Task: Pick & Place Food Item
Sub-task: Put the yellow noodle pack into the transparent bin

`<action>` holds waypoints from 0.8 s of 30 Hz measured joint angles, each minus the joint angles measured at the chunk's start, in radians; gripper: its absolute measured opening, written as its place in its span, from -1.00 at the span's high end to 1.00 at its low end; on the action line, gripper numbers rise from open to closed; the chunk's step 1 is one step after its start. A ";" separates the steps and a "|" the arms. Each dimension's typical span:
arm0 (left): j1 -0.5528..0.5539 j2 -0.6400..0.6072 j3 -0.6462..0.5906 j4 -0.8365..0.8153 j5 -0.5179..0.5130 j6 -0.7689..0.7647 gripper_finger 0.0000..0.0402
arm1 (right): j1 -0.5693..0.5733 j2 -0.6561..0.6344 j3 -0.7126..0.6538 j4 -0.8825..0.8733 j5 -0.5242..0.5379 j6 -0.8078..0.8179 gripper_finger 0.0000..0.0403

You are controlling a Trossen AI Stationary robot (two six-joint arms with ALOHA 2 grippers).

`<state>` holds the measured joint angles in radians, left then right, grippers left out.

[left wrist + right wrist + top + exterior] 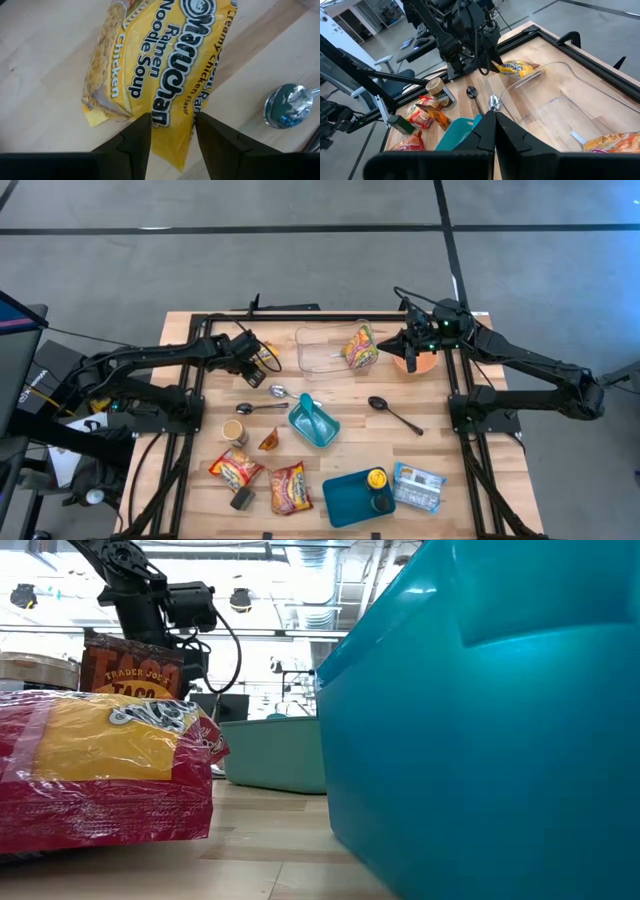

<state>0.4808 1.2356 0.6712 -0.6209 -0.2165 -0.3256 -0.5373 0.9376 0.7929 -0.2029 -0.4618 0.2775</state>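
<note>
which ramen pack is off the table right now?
None. The yellow Creamy Chicken ramen pack lies on the table, under the left hand. One pack sits in the clear bin; the two red ones lie on the table.

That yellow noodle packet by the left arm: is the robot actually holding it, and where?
No. The left gripper has its jaws part open around one end edge of the yellow ramen packet, not yet pinching the wrapper. The right gripper is shut and holds nothing.

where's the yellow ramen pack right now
It lies under the left pincer, the yellow ramen pack on the table's far left, just left of the clear bin.
</note>
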 joint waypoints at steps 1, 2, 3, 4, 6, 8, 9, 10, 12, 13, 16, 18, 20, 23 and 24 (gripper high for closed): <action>0.000 0.000 0.000 0.002 0.000 0.000 0.27 | 0.000 0.000 0.000 0.000 0.000 0.000 1.00; 0.000 0.000 0.000 0.001 0.000 0.000 0.28 | 0.000 0.000 0.000 0.000 0.000 0.000 1.00; 0.000 0.000 0.000 0.001 0.000 0.000 0.28 | 0.000 0.000 0.000 0.000 0.000 0.000 1.00; 0.000 0.000 0.000 0.001 0.000 0.000 0.29 | 0.000 0.000 0.000 0.000 0.000 0.000 1.00; 0.000 0.000 0.000 0.000 0.000 0.000 0.31 | 0.000 0.000 0.000 0.000 0.000 0.000 1.00; 0.000 0.000 0.000 0.001 0.000 0.000 0.33 | 0.000 0.000 0.000 0.000 0.000 0.000 1.00; 0.000 0.000 0.000 0.001 0.000 0.000 0.34 | 0.000 0.000 0.000 0.000 0.000 0.000 1.00; 0.000 0.000 0.000 0.001 0.000 0.000 0.36 | 0.000 0.000 0.000 0.000 0.000 0.000 1.00; 0.000 0.000 0.000 0.001 0.000 0.000 0.39 | 0.000 0.000 0.000 0.000 0.000 0.000 1.00; 0.000 0.000 0.000 0.001 0.000 0.000 0.41 | 0.000 0.000 0.000 0.000 0.000 0.000 1.00; 0.000 0.000 0.000 0.001 0.000 0.000 0.47 | 0.000 0.000 0.000 0.000 0.000 0.000 1.00; 0.000 0.000 0.000 0.001 0.000 0.000 0.52 | 0.000 0.000 0.000 0.000 0.000 0.000 1.00; 0.000 0.000 0.000 0.001 0.000 0.000 0.56 | 0.000 0.000 0.000 0.000 0.000 0.000 1.00; 0.000 0.000 0.000 0.001 0.002 0.000 0.63 | 0.000 0.000 0.000 0.000 0.000 0.000 1.00; 0.000 0.000 0.000 0.001 0.002 0.000 0.65 | 0.000 0.000 0.000 0.000 0.000 0.000 1.00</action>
<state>0.4808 1.2354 0.6712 -0.6201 -0.2142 -0.3260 -0.5373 0.9375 0.7929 -0.2031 -0.4622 0.2775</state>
